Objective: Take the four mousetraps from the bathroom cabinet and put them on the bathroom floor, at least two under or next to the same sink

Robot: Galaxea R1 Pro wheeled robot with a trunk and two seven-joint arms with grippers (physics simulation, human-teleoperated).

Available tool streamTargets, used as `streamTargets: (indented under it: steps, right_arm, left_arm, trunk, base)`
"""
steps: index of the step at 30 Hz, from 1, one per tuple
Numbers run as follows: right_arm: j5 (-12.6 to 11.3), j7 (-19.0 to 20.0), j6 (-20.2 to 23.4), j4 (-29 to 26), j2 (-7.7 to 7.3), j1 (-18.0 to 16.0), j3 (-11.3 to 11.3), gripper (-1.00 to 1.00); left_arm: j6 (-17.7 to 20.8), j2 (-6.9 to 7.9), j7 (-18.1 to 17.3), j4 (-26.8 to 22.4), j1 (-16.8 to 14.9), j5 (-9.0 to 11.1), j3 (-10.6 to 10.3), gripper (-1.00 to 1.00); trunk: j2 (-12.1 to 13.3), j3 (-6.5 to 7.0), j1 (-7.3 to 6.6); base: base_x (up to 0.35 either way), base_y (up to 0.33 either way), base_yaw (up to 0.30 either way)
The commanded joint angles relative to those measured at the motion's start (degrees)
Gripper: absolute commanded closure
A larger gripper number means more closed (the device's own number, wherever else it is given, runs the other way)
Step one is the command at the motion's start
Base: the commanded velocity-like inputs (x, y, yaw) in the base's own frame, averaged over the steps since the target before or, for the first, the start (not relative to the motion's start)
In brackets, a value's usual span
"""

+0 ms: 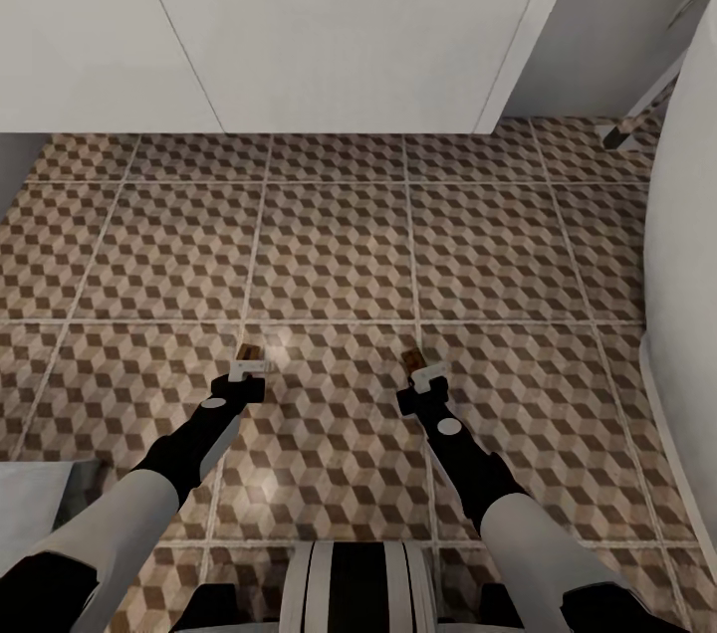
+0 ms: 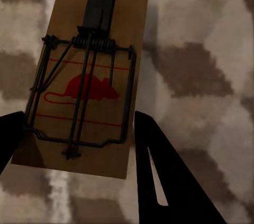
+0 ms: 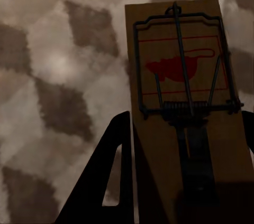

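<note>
Left tool [image 1: 249,366] and right tool [image 1: 422,372] each pinching a mousetrap [image 2: 87,71] (far board ends visible)

- Cube-patterned floor tiles [image 1: 339,245] in brown, beige and white spread across the room, pale grout lines between them.
- Plain white panels [image 1: 329,16] rise along the far edge.
- A curved white body [image 1: 687,295] bulges in at the right.
- Soft glare [image 1: 284,339] shines off the tiles.

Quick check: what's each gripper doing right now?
Left gripper: shut on a mousetrap.
Right gripper: shut on another mousetrap.
</note>
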Motion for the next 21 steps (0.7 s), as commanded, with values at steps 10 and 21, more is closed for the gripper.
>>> streamTargets:
  steps: [10, 21]
  right_arm:
    - [0.4, -0.5, -4.7, 0.3, -0.16, 0.0, 0.1, 1.0]
    - [0.3, -0.7, 11.5, -11.8, 0.08, -3.5, -0.1, 1.0]
  left_arm:
    - [0.1, 0.65, 0.9, -3.5, 0.0, 0.2, -0.4, 1.0]
    - [19.4, 0.42, 0.9, -22.2, -0.6, 0.3, 0.5, 1.0]
  trunk:
    - [0.0, -0.08, -0.01]
    - [0.0, -0.08, -0.01]
  base:
    - [0.0, 0.0, 0.0]
    - [0.0, 0.0, 0.0]
